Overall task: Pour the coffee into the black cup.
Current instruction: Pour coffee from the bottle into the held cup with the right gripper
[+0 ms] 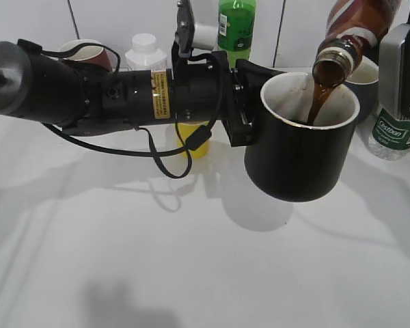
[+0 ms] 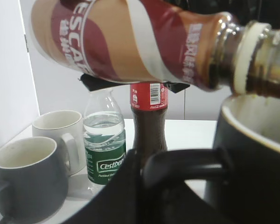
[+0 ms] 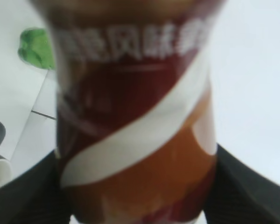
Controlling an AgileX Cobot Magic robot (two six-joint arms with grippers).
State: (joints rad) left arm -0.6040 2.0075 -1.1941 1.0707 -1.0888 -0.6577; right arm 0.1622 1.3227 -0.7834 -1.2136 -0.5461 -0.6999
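Left pincer (image 1: 249, 102) clamps the handle of the black cup (image 1: 302, 140), holding it upright above the table (image 1: 123, 260) to catch the stream, while the right pincer, pinching the Nescafé coffee bottle (image 2: 130, 42), tips its mouth over the rim.

It looked like a robot test bench: a plain white counter (image 1: 123, 260) against white tiled wall panels (image 1: 116, 20), with assorted drink bottles and mugs lined along the back.

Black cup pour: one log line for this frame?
phase: pouring | left gripper: holds black cup by handle, lifted | right gripper: holds tilted coffee bottle | coffee stream: entering cup
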